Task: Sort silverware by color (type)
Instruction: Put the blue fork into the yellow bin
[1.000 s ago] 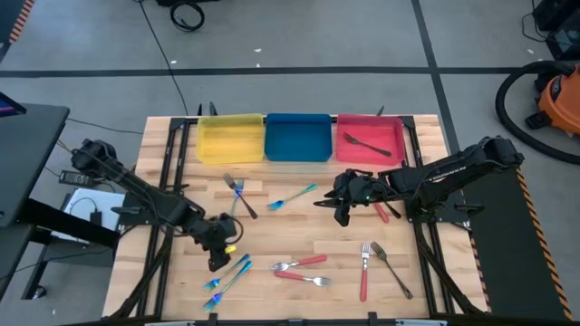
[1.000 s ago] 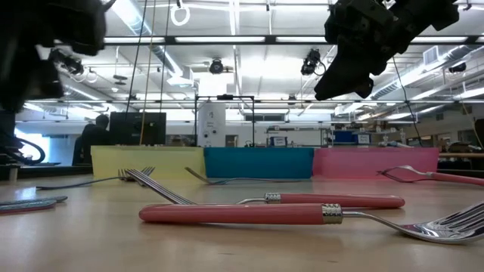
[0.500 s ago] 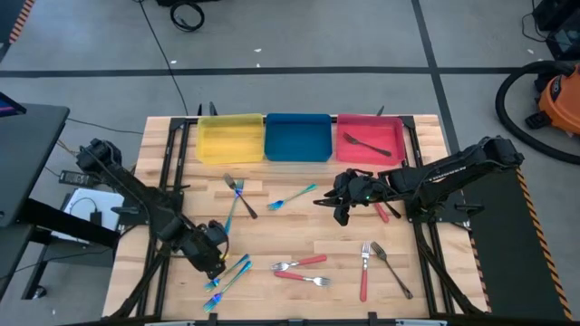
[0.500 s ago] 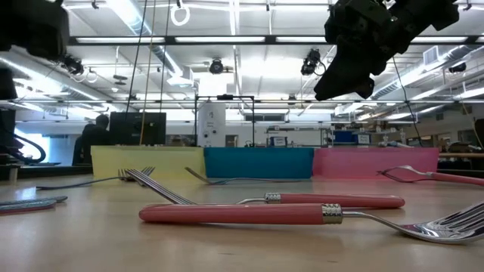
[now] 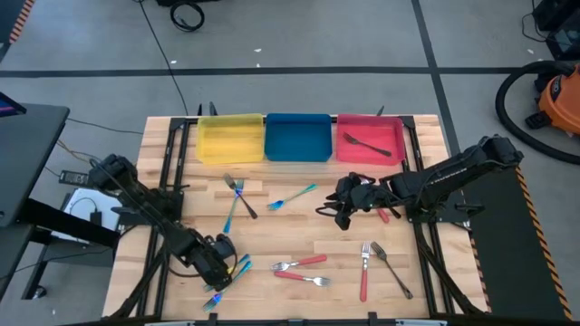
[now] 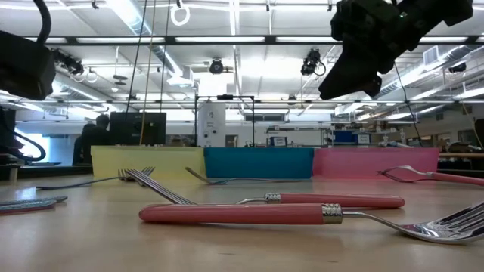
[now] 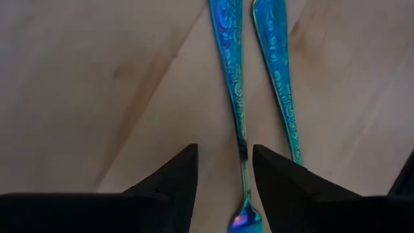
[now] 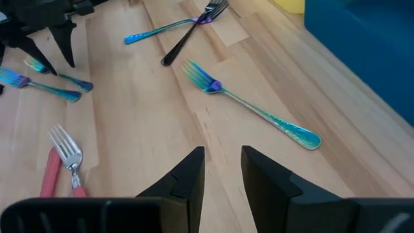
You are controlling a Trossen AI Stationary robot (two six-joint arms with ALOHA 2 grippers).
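Observation:
My left gripper [image 5: 220, 264] [image 7: 224, 169] is open and low over the near left part of the table. Its fingers stand on either side of the thin neck of a blue-teal utensil [image 7: 233, 71] [image 5: 237, 266]; a second blue-teal one [image 7: 277, 71] lies flat beside it. I cannot tell whether a finger touches the neck. My right gripper [image 5: 342, 217] [image 8: 223, 169] [image 6: 361, 53] hangs open above mid-table, with a blue-teal fork [image 8: 252, 107] [image 5: 292, 196] lying ahead of it. Red-handled forks [image 5: 299, 264] [image 6: 302, 205] lie flat near the near edge.
Yellow [image 5: 230, 138], blue [image 5: 297, 136] and red [image 5: 373, 136] trays line the far edge; a dark fork [image 5: 362, 145] lies in the red one. A dark fork crosses a blue-teal one [image 5: 237, 195]. More utensils lie near right [image 5: 381, 267] and beside the right arm [image 5: 385, 212].
My left gripper has moved toward the table's near edge and down, ending low over the pair of blue-teal utensils at near left. No utensil has moved.

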